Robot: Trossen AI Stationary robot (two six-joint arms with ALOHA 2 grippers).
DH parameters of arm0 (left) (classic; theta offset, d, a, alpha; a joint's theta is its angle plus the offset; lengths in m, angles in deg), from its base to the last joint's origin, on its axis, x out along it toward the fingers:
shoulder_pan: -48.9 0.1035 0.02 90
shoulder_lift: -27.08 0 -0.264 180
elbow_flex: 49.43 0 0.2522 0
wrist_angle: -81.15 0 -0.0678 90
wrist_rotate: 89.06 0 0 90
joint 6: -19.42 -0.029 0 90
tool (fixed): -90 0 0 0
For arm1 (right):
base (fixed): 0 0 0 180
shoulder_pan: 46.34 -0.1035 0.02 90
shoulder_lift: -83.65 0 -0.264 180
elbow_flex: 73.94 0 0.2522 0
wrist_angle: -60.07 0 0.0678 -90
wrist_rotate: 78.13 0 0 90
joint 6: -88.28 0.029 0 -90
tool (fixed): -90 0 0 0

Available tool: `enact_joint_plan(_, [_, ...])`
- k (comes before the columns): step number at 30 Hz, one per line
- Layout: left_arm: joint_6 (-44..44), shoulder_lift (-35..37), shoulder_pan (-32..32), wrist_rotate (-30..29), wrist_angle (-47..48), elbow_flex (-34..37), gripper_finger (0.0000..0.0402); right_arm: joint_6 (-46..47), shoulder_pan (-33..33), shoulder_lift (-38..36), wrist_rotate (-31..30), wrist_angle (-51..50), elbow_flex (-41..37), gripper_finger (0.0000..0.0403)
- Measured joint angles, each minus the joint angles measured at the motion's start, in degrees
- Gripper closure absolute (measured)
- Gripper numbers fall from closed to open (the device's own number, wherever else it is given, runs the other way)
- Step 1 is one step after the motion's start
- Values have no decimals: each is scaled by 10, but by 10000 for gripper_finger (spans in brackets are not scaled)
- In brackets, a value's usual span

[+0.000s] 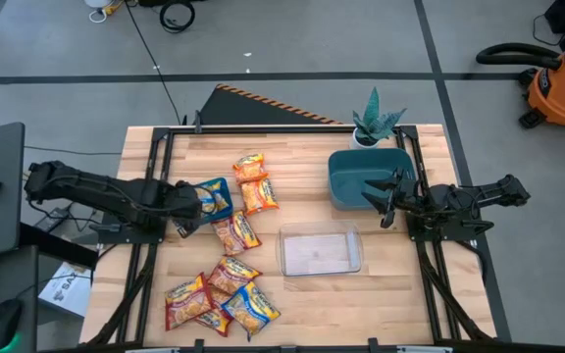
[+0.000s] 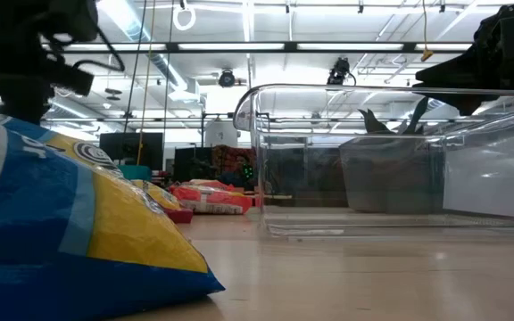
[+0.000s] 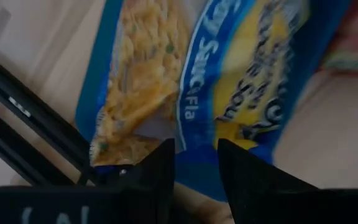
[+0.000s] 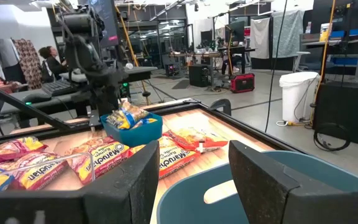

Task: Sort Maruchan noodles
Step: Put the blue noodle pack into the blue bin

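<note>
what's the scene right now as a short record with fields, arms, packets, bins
left gripper: at the blue-trimmed yellow noodle packet on the table's left side, fingers at its edge; grip cannot be told
right gripper: open, over the teal plastic bin, holding nothing
clear plastic container: mid-table, nothing visible inside
orange-trimmed packets: two at table centre, towards the far edge
packet heap: red, orange and blue packets at the near left
potted plant: far edge, behind the teal bin

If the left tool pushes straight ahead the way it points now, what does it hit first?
Probably the blue-trimmed noodle packet directly ahead of the left tool; the wrist view shows it filling the gap between the open fingers, though whether they already touch is unclear.
</note>
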Motion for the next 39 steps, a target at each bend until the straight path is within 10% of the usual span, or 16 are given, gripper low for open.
enact_joint_plan(8, [-37, 0, -16, 48, -55, -131, 274, 0, 0, 0, 0, 0, 0, 204])
enact_joint_plan(23, [154, -191, -256, 136, -450, -81, 274, 0, 0, 0, 0, 4, 0, 204])
enact_joint_plan(39, [290, -404, -329, 196, -211, -341, 274, 0, 0, 0, 0, 13, 0, 204])
